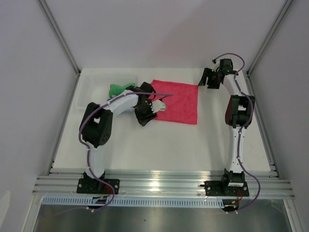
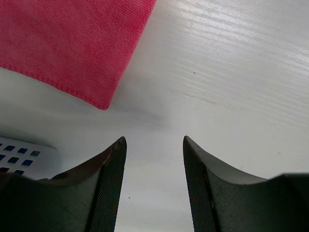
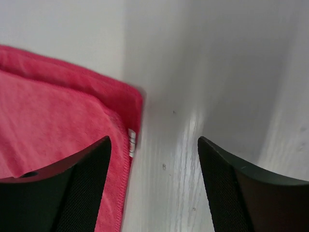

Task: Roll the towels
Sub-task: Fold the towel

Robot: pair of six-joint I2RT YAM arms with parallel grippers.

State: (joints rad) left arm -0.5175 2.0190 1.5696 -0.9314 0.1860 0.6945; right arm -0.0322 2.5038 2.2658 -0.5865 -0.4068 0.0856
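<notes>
Towels looked unrolled, as far as could be judged. At far left, the green towel [image 1: 117,89] sat bunched in the white basket [image 1: 96,79]. The left gripper [image 2: 153,145] hovered with jaws spread and empty, just off a corner of the pink towel [image 1: 177,102]. That towel lay flat mid-table, seemingly folded double. The right gripper [image 3: 153,145] stood spread and empty beside its far right corner. A small white tag [image 3: 131,141] bore no readable writing. A blue towel showed partly in the basket.

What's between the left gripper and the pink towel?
Only bare table separates the left gripper from the pink towel, per the left wrist view.
</notes>
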